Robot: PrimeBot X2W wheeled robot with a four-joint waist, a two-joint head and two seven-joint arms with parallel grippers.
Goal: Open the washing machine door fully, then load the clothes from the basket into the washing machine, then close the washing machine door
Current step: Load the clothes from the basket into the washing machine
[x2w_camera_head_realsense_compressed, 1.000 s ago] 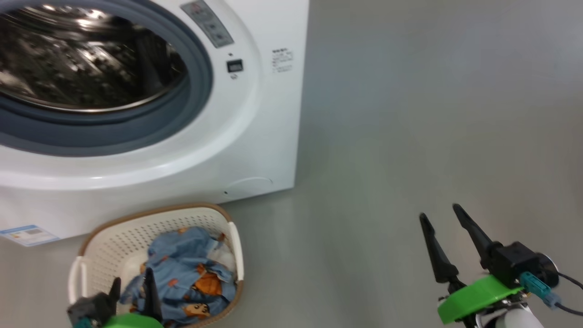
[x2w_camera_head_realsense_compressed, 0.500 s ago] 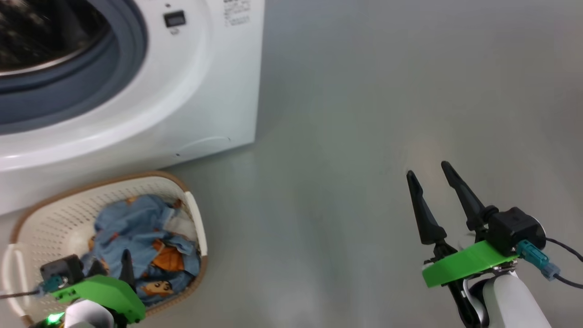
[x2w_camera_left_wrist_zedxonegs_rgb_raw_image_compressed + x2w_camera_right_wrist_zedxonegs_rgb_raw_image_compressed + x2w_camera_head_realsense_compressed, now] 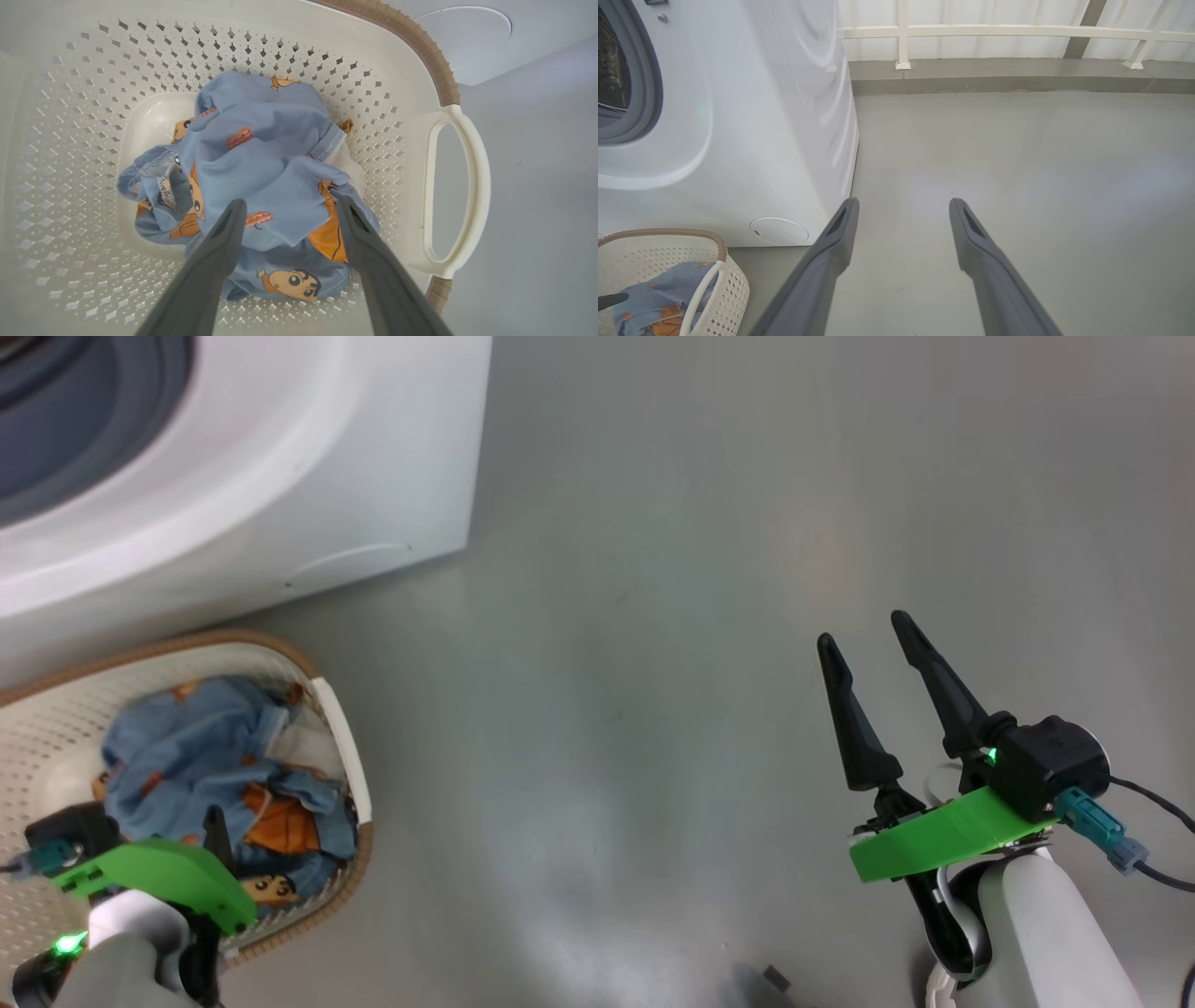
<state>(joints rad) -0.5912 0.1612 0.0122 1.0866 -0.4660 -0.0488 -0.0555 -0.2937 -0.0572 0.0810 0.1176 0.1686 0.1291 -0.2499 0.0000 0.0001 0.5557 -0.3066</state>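
Presently the left gripper (image 3: pixel 290 201) pointed down into the basket (image 3: pixel 411 93), fingers spread apart just over the clothes (image 3: pixel 261 154) heaped on its bottom; contact could not be confirmed. The right gripper (image 3: pixel 861 628) hung over bare floor (image 3: pixel 653 616), fingers likewise apart, holding nothing. Since a second earlier, the head camera had tilted down, leaving the washing machine (image 3: pixel 373 448) at the upper left, just behind the basket.
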